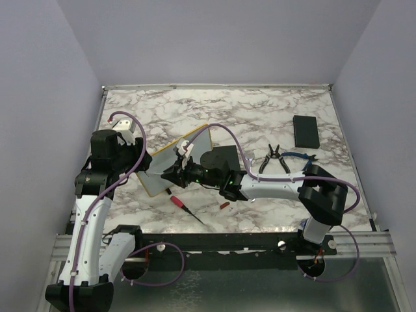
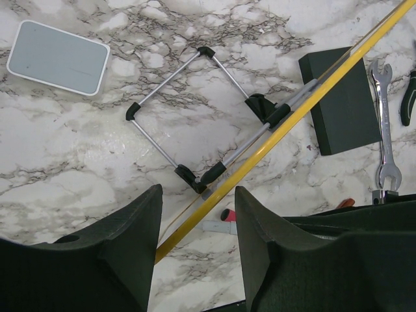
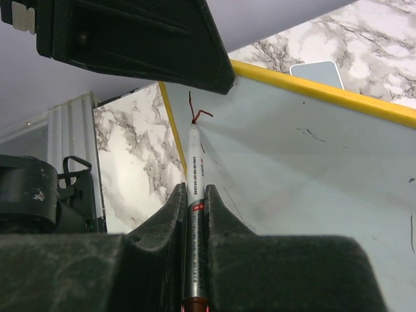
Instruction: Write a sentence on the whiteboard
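Whiteboard: left-centre of the tabletop, tilted up on a wire stand, pale face toward the near edge.
Left gripper: jaws roughly half apart, astride the board's yellow edge; contact with the frame cannot be told.
Right gripper: jaws closed on a pen.
Pen tip: on the board's face near a framed corner, at a short red stroke.
Screwdriver: red-handled, between board and near edge.

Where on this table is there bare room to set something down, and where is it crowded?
Bare: the far strip of table along the back wall, left of the black slab; and the near-right patch between the right arm and the front edge. Crowded: the centre, around the whiteboard, pen, pliers and screwdriver.
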Motion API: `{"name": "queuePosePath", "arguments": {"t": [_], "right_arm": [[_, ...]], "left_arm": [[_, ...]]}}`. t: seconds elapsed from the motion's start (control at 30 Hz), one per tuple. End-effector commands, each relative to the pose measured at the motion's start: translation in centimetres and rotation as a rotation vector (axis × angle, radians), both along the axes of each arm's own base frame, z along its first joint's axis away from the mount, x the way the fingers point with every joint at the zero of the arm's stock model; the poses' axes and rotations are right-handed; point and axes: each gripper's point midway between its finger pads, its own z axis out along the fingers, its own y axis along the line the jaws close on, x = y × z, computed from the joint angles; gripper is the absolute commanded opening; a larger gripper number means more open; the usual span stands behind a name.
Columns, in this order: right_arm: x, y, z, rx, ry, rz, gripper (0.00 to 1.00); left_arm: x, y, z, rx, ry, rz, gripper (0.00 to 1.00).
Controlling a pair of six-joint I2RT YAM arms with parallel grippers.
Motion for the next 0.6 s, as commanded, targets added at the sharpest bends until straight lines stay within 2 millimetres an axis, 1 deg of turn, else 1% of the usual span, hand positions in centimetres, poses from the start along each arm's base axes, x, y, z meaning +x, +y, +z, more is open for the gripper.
{"name": "queuePosePath", "arguments": {"t": [0.0, 0.23, 0.4, 0.47, 0.57], "right_arm": [[1.6, -1.4, -1.2, -0.025, -0.001, -0.110, 0.00], [2.1, -2.7, -1.8, -0.030, 0.006, -0.172, 0.01], [2.0, -2.6, -1.7, -0.027, 0.001, -0.161, 0.01], [1.6, -2.4, -1.5, -0.022, -0.002, -0.138, 0.00], [0.0, -2.1, -0.7, -0.004, -0.022, -0.038, 0.01]], "left_arm": [[-0.4, -0.3, 0.5, 0.001, -0.007, -0.016, 0.49], [-0.3, -0.2, 0.5, 0.003, -0.004, -0.015, 0.49], [-0.3, -0.2, 0.4, 0.005, -0.003, -0.016, 0.49], [-0.3, -0.2, 0.4, 0.006, -0.004, -0.016, 0.49], [-0.3, -0.2, 0.4, 0.007, -0.002, -0.016, 0.49]]}}
